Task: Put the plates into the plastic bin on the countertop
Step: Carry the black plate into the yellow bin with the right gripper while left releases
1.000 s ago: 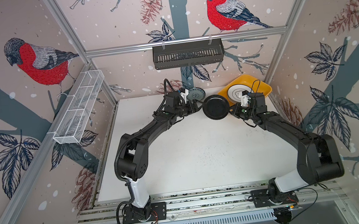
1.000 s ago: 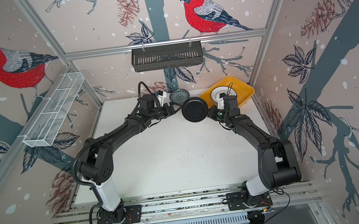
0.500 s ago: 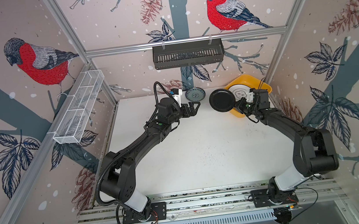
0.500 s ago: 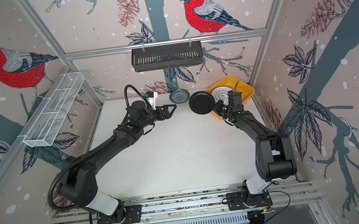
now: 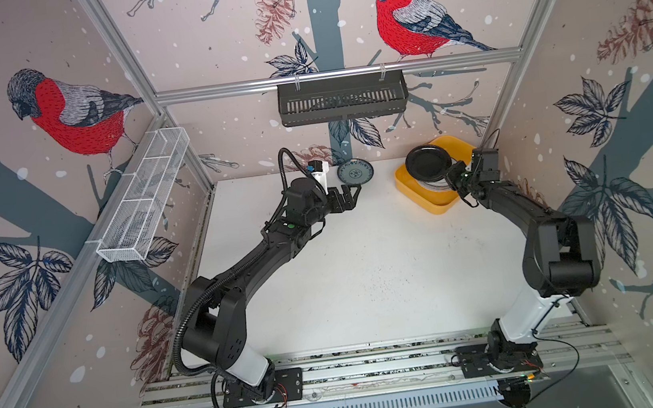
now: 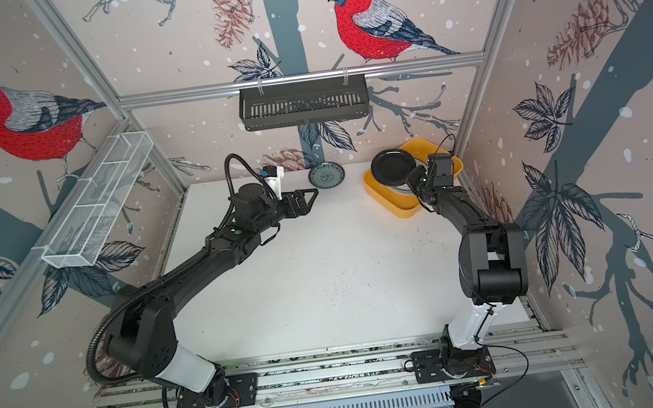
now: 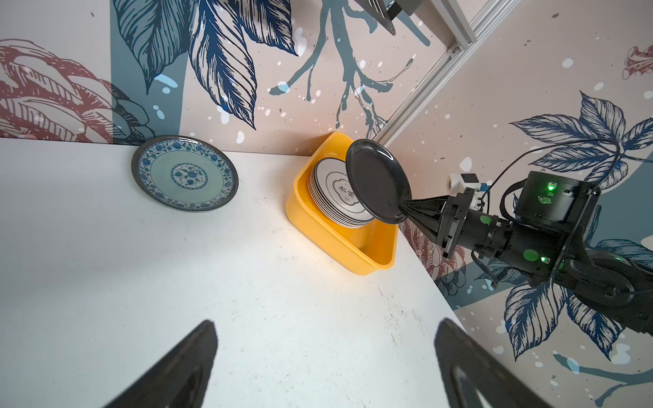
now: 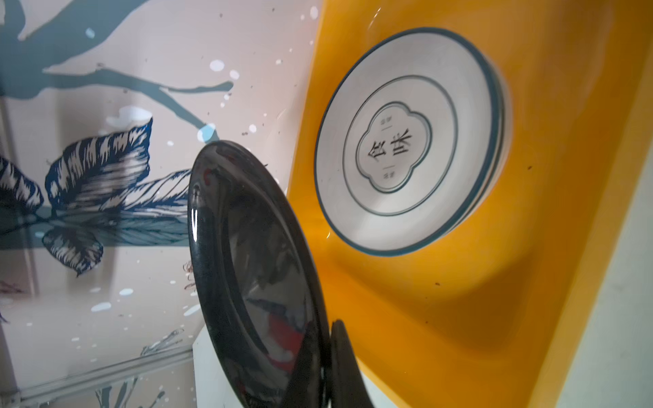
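Countertop (image 7: 176,282) with one teal plate (image 7: 184,173); one black plate (image 7: 376,183) in clenched right fingers (image 7: 422,212); left fingers (image 7: 183,371) apart

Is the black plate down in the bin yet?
Not yet. The right gripper pinches the black plate by its rim, tilted, above the stacked plates in the plastic bin.

Plates, bin and grippers along the back of the bench (image 5: 366,276)

The plastic bin (image 5: 438,207) sits in the back right corner with a stack of plates (image 7: 335,199) inside. A raised plate (image 5: 428,163) hangs tilted over the stack and the bin's left side, its rim pinched by the right gripper (image 7: 405,209). Left of the bin, apart from it, a lone plate (image 5: 355,171) lies at the back edge. The left gripper (image 5: 351,197) is just in front of it.
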`<state>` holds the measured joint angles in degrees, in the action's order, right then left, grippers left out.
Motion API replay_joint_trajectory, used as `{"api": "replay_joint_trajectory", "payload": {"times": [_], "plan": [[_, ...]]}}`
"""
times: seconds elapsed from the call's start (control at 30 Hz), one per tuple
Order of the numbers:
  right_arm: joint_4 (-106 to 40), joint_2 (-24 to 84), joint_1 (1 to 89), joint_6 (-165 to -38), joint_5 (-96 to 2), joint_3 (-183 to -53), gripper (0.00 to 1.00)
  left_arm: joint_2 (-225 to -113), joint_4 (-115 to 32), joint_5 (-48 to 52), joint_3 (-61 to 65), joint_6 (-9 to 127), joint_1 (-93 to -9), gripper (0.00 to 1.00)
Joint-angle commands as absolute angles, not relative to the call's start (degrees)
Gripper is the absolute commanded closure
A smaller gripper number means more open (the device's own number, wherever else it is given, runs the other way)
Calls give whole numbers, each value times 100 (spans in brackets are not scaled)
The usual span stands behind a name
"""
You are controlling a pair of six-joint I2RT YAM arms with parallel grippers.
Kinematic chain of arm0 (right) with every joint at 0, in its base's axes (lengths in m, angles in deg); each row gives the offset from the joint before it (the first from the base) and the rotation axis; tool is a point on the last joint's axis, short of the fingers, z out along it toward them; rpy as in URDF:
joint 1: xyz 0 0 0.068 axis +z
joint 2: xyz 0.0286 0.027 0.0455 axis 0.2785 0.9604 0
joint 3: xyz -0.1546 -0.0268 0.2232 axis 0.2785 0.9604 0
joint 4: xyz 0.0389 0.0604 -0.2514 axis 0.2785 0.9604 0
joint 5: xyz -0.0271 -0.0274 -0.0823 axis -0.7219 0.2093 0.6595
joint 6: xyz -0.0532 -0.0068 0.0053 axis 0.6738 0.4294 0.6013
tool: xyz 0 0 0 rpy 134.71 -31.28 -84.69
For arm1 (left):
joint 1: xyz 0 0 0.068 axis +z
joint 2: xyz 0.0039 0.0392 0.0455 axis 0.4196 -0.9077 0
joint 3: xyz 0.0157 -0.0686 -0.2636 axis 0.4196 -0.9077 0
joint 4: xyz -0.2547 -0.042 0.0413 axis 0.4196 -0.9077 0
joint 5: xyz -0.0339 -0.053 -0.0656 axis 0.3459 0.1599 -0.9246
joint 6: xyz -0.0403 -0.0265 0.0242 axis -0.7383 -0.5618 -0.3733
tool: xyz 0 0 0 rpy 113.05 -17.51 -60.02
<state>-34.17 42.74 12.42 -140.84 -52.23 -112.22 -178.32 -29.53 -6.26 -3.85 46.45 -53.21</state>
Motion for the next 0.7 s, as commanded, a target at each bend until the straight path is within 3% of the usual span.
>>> {"api": "replay_joint_trajectory", "payload": {"times": [0.0, 0.67], "plan": [[-3515, 4475, 1115, -14268, -5069, -11415, 99, -17909, -2780, -525, -281, 4773, -5319, 4], [-2828, 6313, 843, -14238, -4953, -13119, 99, -18596, -2990, -360, 501, 4730, -5067, 4]]}}
